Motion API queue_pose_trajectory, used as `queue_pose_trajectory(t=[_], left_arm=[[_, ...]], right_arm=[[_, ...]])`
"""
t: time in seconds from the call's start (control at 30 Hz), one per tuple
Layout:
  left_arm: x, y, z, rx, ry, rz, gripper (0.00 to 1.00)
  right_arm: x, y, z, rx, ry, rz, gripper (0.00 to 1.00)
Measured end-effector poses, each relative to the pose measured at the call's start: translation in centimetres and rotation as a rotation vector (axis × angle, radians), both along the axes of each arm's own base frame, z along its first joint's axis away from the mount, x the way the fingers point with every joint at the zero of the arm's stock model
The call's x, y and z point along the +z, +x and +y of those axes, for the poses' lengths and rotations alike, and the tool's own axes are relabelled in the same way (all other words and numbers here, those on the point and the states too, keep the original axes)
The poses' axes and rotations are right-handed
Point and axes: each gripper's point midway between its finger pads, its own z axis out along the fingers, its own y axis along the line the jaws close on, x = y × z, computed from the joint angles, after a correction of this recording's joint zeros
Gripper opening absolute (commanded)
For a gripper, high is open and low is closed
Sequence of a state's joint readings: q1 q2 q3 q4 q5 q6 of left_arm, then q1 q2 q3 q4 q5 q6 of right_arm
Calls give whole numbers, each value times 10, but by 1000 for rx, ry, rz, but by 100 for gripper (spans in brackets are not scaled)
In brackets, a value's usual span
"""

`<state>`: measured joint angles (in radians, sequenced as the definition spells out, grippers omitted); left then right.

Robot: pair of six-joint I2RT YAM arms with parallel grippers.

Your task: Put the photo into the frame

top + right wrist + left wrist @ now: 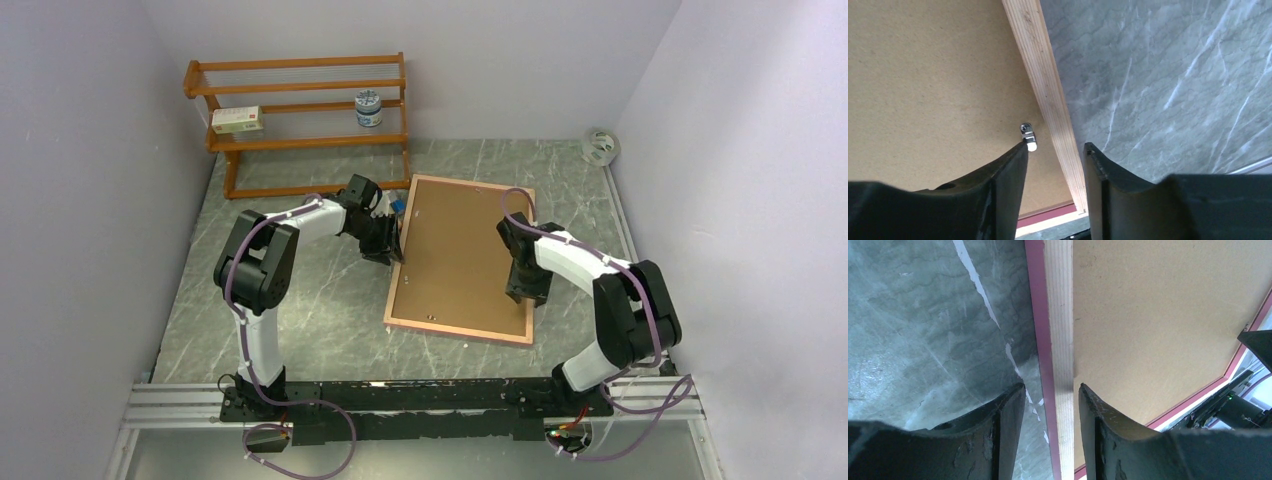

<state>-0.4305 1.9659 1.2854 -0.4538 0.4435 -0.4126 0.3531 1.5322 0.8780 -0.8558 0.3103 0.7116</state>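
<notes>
Frame: lies flat on the table, back side up, near the middle and a little toward the right arm. Its long sides run away from the arm bases and it is turned slightly off square. The rails are tan wood with a narrow pink edge outside.
Backing sheet: plain brown hardboard that fills the frame's opening and sits level inside the rails.
Metal tab: small and shiny, on the backing sheet just inside the right rail, touching or nearly touching the tip of the right gripper's inner finger.
Left gripper: at the frame's left long rail, about midway along. The jaws are apart and astride the rail, one finger over the table and the other over the backing sheet. A strip of table shows between the outer finger and the pink edge.
Right gripper: at the right long rail, toward the near corner. The jaws are apart and astride the rail, the inner finger over the backing sheet and the outer one over the table.
Table: grey-green marbled top.
Shelf rack: orange wood, standing at the far left against the wall, right next to the frame's far left corner.
Box: pale, on the rack's left side.
Jar: small with a light lid, on the rack's right side.
</notes>
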Motion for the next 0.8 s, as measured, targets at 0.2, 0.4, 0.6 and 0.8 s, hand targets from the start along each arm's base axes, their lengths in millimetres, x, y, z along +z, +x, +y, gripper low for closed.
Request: queue_pose_trajectory(t=[0.2, 0.4, 0.6, 0.8], left_arm=[[0, -1, 0, 0, 0, 0, 48], [0, -1, 0, 0, 1, 0, 47], [0, -1, 1, 0, 1, 1, 47], [0, -1, 1, 0, 2, 1, 47]], right_arm=[[-1, 4, -1, 17, -15, 0, 36], [-1, 3, -6, 38, -46, 11, 26], [-2, 4, -9, 56, -61, 16, 16], [-2, 4, -8, 58, -60, 16, 31]])
